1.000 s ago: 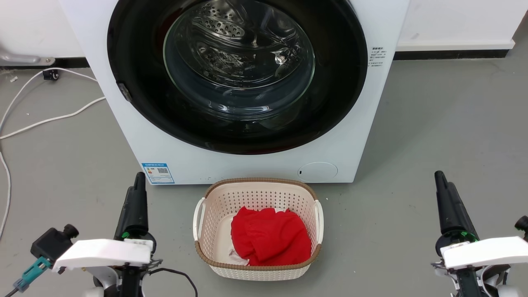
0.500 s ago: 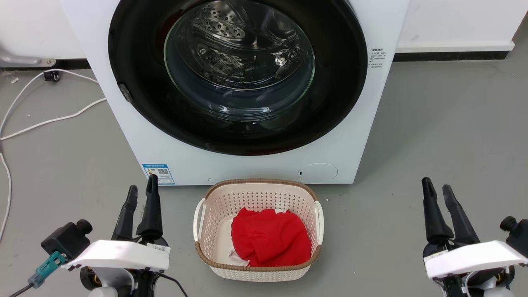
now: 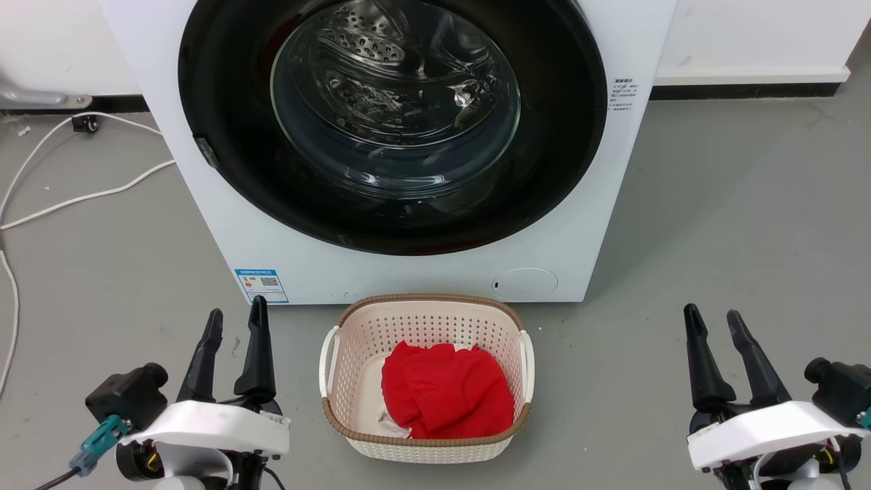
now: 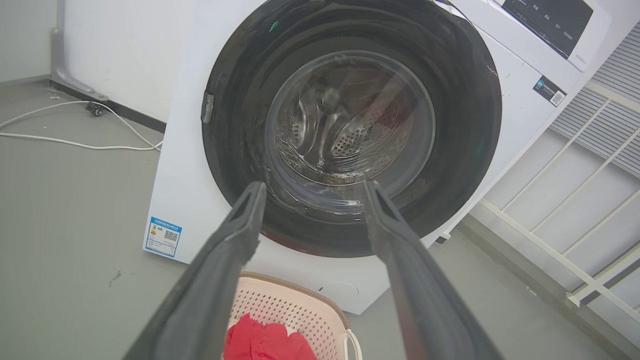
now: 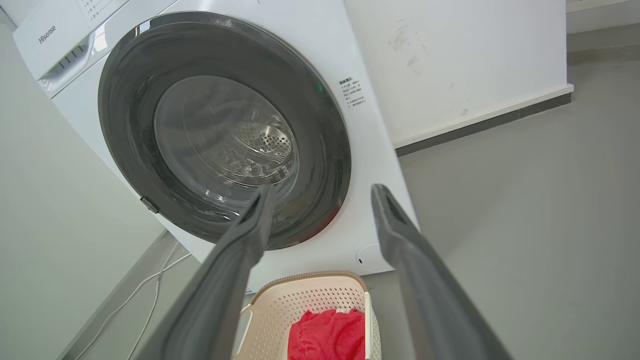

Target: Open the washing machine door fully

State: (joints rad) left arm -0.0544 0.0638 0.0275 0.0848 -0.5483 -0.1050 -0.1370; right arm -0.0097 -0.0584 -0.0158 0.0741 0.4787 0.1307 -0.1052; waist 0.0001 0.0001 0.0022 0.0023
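The washing machine (image 3: 408,275) is a white box facing me. Its door (image 3: 395,109), a glossy black disc with a clear glass bowl, lies shut flat against the front. A small grey catch (image 3: 205,151) sits on the door's left rim. My left gripper (image 3: 236,307) stands open at the lower left, well short of the machine and holding nothing. My right gripper (image 3: 710,312) is open too, over the floor at the lower right. The left wrist view looks between open fingers (image 4: 314,184) at the door (image 4: 350,125). The right wrist view does the same (image 5: 324,187) towards the door (image 5: 220,130).
A cream perforated basket (image 3: 425,303) with a red cloth (image 3: 446,398) stands on the floor right before the machine, between my arms. White cables (image 3: 81,197) trail over the grey floor at the left. A white railing (image 4: 575,210) runs beside the machine.
Both grippers have turned and are still open. The left one has shifted a little to the right and the right one a little to the left. The door has not moved.
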